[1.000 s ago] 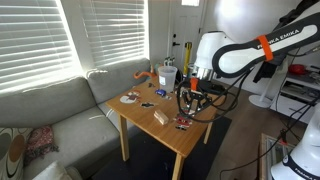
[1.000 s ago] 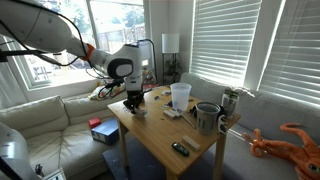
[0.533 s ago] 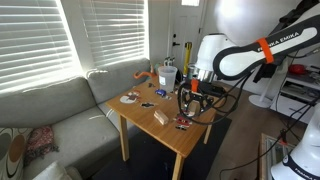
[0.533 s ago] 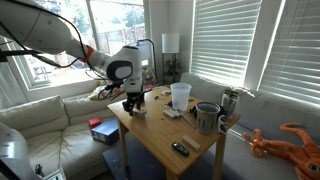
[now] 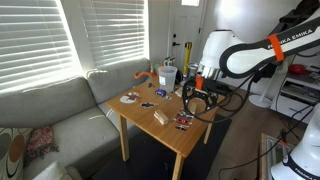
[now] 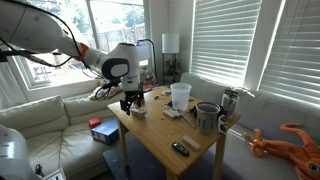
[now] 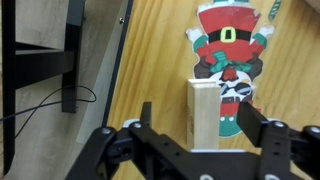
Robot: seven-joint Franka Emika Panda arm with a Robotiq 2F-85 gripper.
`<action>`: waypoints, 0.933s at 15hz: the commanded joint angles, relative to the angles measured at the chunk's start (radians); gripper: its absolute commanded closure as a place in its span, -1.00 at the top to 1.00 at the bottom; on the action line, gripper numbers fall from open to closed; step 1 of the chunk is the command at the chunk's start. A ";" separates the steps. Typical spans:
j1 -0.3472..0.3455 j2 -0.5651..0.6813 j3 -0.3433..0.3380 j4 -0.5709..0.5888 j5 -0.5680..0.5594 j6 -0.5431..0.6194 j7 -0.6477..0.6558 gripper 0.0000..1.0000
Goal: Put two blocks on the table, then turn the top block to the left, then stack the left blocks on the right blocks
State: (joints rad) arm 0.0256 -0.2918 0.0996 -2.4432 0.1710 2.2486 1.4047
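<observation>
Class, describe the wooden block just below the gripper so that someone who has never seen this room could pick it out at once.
Find the square light-wood table beside the grey sofa. Near the edge closest to the robot arm, a flat Santa figure lies under the open gripper. The block covers part of Santa's upper half: plain pale wood, rectangular, unlike the red-and-green figure.

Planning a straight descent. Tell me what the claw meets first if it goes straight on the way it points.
Probably the pale wooden block, which sits between the open fingers of the claw; they would straddle it and reach the table beside it. Depth is unclear.
</observation>
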 commanded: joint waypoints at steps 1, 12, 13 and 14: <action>-0.012 -0.030 0.002 -0.022 -0.007 0.020 -0.014 0.81; -0.023 -0.002 0.000 0.000 -0.019 0.032 -0.091 -0.20; -0.023 -0.002 0.000 -0.001 -0.018 0.032 -0.097 -0.32; -0.024 0.000 0.000 0.000 -0.018 0.031 -0.101 -0.45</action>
State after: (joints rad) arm 0.0107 -0.2955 0.0996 -2.4450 0.1643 2.2680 1.3246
